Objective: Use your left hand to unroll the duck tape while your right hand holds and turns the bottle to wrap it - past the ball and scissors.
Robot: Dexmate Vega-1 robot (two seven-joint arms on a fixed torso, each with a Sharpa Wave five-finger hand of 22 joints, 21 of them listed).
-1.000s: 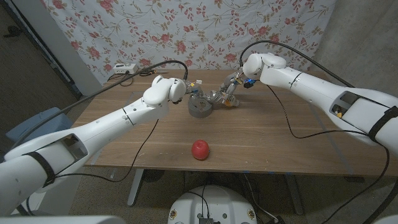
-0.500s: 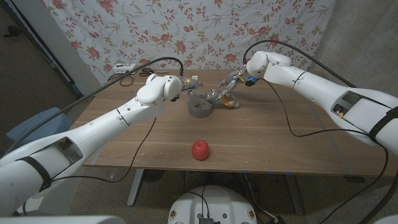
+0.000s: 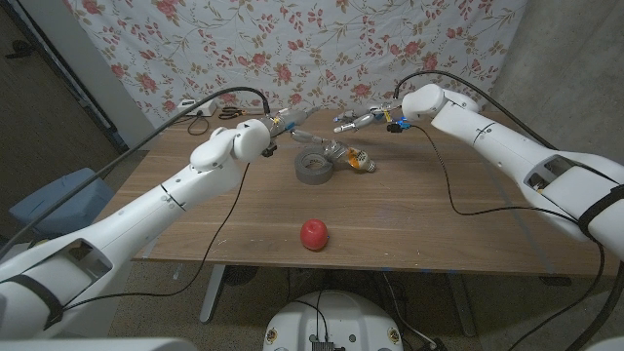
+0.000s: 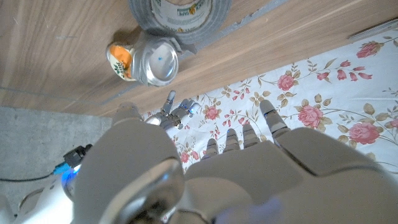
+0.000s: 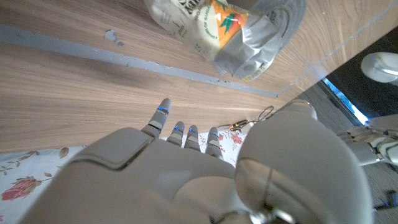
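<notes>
Both hands, left (image 3: 278, 124) and right (image 3: 363, 119), hover open and empty; grip the light, slippery, tape-wrapped bottle (image 3: 353, 159) mid-body, beside the stiff tape roll (image 3: 313, 167).

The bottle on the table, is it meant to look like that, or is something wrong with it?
The bottle lies tipped on its side against the roll of grey tape, partly wrapped in tape, its label crumpled. Neither the left hand nor the right hand holds it.

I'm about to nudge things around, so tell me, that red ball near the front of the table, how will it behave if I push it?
The red ball looks round and smooth, so it will probably roll freely. It sits alone on bare table near the front edge, so it might roll off.
</notes>
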